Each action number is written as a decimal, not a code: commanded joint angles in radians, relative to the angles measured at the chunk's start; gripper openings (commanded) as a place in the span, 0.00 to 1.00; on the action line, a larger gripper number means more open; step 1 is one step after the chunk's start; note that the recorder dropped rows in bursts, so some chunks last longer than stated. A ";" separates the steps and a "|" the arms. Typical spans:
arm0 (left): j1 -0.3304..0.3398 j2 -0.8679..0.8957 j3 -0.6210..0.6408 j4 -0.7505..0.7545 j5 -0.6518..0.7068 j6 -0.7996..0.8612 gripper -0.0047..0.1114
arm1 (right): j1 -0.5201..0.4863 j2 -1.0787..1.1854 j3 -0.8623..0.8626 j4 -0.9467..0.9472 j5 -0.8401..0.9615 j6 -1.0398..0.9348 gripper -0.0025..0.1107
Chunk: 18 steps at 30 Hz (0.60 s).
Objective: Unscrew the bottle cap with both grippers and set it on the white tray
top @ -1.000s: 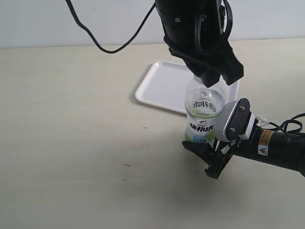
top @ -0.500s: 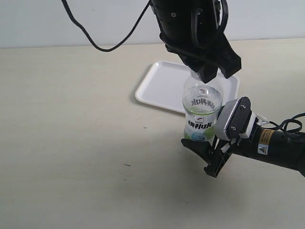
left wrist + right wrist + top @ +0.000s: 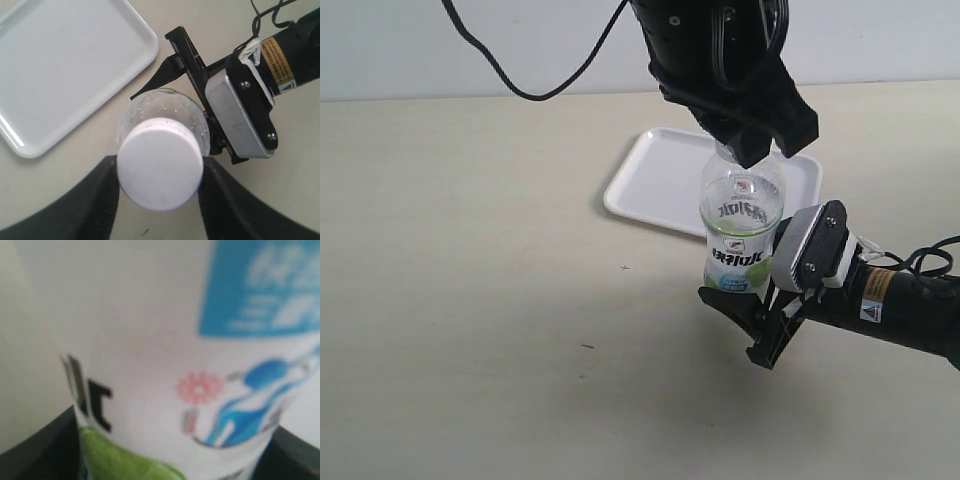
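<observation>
Between the fingers of your left gripper (image 3: 159, 187) the cap (image 3: 160, 162) is clamped, still on the bottle (image 3: 742, 215); your right gripper (image 3: 735, 322) grips the bottle low. Unscrewing looks unfinished; the tray (image 3: 655, 180) waits beside the left gripper.

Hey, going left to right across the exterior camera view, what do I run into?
Black cable → white tray → bottle → white-grey block on the right claw → yellow warning sticker. The left claw overlaps the bottle from above, so I've skipped it.
</observation>
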 commanded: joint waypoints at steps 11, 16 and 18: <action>0.002 0.016 -0.004 -0.012 -0.016 0.017 0.04 | -0.004 -0.007 -0.002 -0.004 0.005 0.002 0.02; 0.002 0.016 -0.004 -0.012 -0.016 0.017 0.04 | -0.004 -0.007 -0.002 -0.004 0.001 0.002 0.02; 0.002 0.016 -0.004 -0.012 -0.016 0.017 0.07 | -0.004 -0.007 -0.002 -0.004 -0.001 0.002 0.02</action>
